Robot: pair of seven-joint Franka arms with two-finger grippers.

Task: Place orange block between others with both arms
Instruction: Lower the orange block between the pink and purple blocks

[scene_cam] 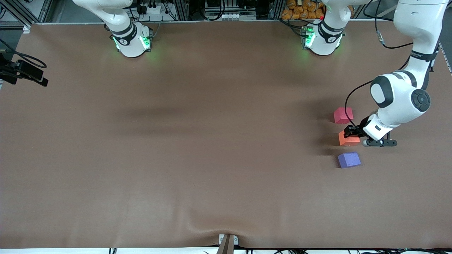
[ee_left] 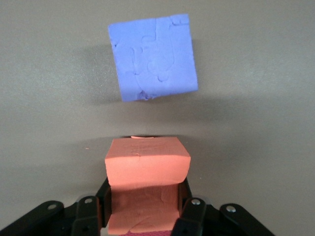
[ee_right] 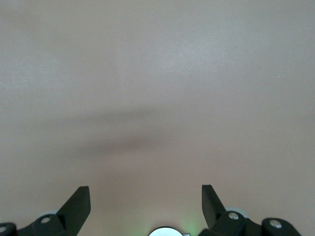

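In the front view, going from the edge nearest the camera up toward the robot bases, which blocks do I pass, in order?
purple block → orange block, gripped by the left gripper → pinkish-red block.

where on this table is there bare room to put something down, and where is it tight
Crowded: toward the left arm's end, the matte pinkish-red cube, the matte orange foam cube clamped in the left gripper and the matte purple cube line up with narrow gaps. Free: the brown table from that line to the right arm's end, where the right gripper hangs open.
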